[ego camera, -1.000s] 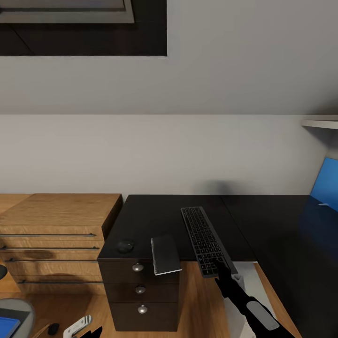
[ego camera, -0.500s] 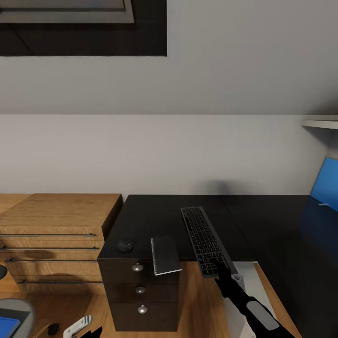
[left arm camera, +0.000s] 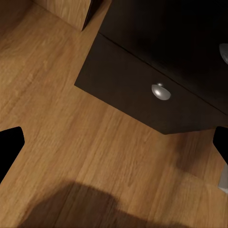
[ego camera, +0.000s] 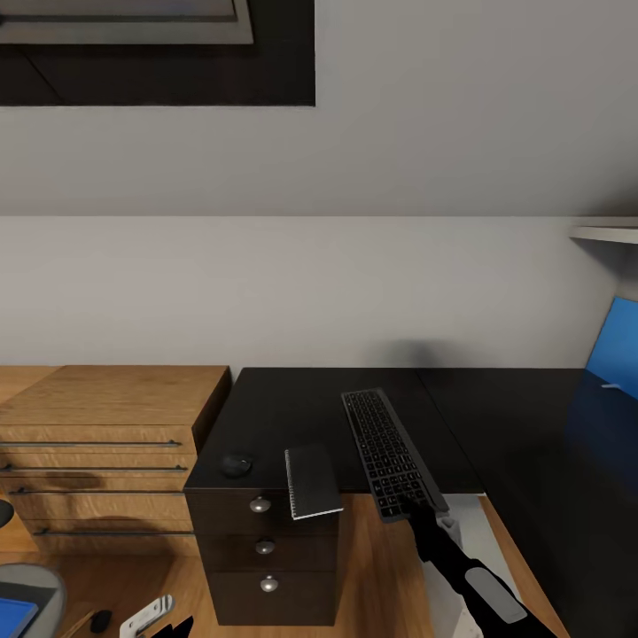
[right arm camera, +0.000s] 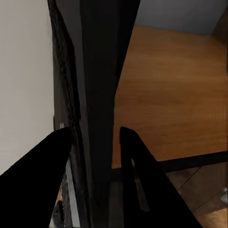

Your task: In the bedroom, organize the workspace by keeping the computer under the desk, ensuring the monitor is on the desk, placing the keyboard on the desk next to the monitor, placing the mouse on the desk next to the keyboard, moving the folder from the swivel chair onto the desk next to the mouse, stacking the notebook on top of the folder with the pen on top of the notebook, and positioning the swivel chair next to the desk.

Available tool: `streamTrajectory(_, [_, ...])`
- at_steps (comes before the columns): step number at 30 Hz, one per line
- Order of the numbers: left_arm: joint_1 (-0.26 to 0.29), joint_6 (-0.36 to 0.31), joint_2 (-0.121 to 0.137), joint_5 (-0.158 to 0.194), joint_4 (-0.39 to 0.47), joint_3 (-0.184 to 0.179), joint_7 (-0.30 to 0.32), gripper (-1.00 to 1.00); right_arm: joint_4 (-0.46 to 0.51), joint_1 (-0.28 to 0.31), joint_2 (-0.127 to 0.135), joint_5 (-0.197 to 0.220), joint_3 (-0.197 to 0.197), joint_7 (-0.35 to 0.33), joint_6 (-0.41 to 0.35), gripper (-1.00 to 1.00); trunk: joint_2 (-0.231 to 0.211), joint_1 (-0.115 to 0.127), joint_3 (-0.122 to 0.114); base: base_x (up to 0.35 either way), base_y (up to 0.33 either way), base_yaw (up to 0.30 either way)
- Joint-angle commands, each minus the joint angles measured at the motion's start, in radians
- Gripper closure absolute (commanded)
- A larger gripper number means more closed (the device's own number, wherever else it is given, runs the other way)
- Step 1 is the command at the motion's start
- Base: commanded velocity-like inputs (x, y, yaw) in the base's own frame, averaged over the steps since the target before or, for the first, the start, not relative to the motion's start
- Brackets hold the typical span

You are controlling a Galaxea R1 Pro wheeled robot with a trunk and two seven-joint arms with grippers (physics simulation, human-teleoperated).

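Right gripper (ego camera: 415,509) is clamped on the near end of the keyboard (ego camera: 387,450), lower middle of the frame on the desk (ego camera: 292,412), so I'd say keyboard placement, and next it needs sliding toward the monitor spot

Desks: one black desk (ego camera: 301,408)
Keyboards: one black keyboard (ego camera: 385,450)
Notebooks: one grey notebook (ego camera: 312,481)
Mice: one small dark mouse (ego camera: 237,463)
Drawer knobs: three silver knobs (ego camera: 260,505) down the desk's front
Blue folders: one, a blue folder (ego camera: 15,613) at the lower left corner
Wooden shelving units: one wooden shelving unit (ego camera: 106,443)
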State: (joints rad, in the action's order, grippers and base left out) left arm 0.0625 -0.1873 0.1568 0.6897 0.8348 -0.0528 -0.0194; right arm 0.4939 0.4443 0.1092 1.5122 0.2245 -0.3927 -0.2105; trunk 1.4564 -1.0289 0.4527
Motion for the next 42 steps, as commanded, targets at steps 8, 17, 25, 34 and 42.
streamTrajectory(8, [0.0, -0.003, 0.0, 0.008, 0.001, -0.002, -0.002, -1.0, -0.002, 0.001, 0.001, 0.01, 0.006, -0.003, 0.0, 1.0, 0.001, 0.0, 0.001, 0.0, 0.0, 0.0])
streamTrajectory(17, [0.0, -0.003, -0.001, 0.007, 0.001, -0.003, -0.002, -1.0, -0.002, 0.001, 0.001, 0.009, 0.006, -0.003, 0.001, 1.0, -0.02, 0.012, -0.008, 0.0, 0.0, 0.0])
streamTrajectory(25, [0.0, -0.003, -0.007, 0.007, 0.001, -0.002, -0.002, -1.0, -0.002, 0.001, 0.002, 0.009, 0.006, -0.003, 0.001, 1.0, -0.076, 0.042, -0.033, 0.0, 0.0, 0.0])
streamTrajectory(34, [0.0, -0.003, -0.008, 0.007, 0.0, -0.003, -0.002, -1.0, 0.0, 0.001, 0.003, 0.009, 0.006, -0.002, -0.001, 1.0, -0.139, 0.077, -0.062, 0.0, 0.0, 0.0])
streamTrajectory(42, [0.0, -0.003, -0.016, 0.006, 0.0, -0.003, -0.003, -1.0, 0.004, 0.001, 0.004, 0.009, 0.006, -0.002, -0.007, 1.0, -0.195, 0.107, -0.087, 0.0, 0.0, 0.0])
